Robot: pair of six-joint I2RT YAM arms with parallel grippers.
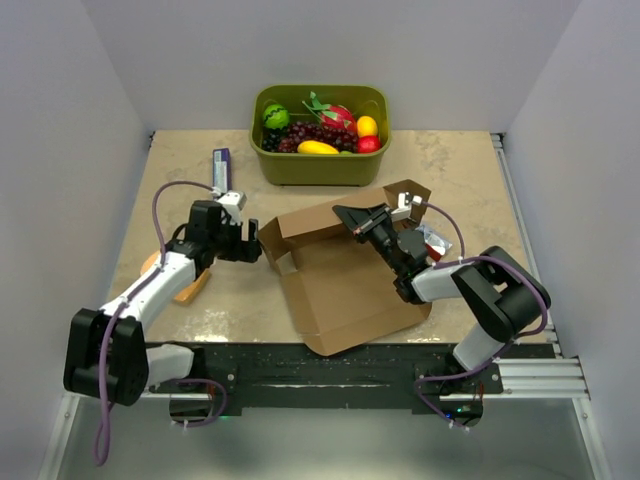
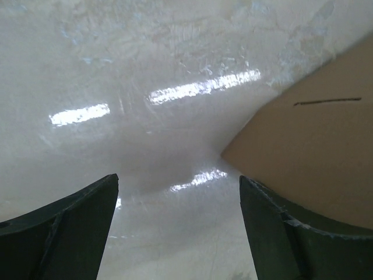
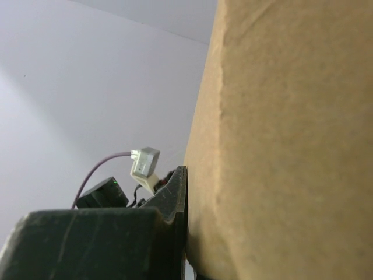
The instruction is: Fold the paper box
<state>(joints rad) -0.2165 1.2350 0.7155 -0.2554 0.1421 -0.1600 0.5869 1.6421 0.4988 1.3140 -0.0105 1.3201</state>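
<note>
Beige tabletop [image 1: 450, 160], paper box [image 1: 340, 285] between wide-open left pincer [image 1: 254, 245] and right pincer [image 1: 350, 215] clamped on it, fruit tub [image 1: 320, 170] behind.

paper box [image 2: 315, 157] cut off, orange item [image 1: 192, 288] half hidden

We see a beige, marbled worktop [image 1: 450, 165] boxed in on 3 sides by plain white walls: back wall [image 1: 320, 50], left wall [image 1: 60, 130] & right wall [image 1: 590, 120]. An aluminium rail [image 1: 512, 200] runs along its right edge, w/ a black base plate [image 1: 320, 365] across the near edge. In the left wrist view we catch bright strips of glare [image 2: 204, 86] on the glossy top.
</note>
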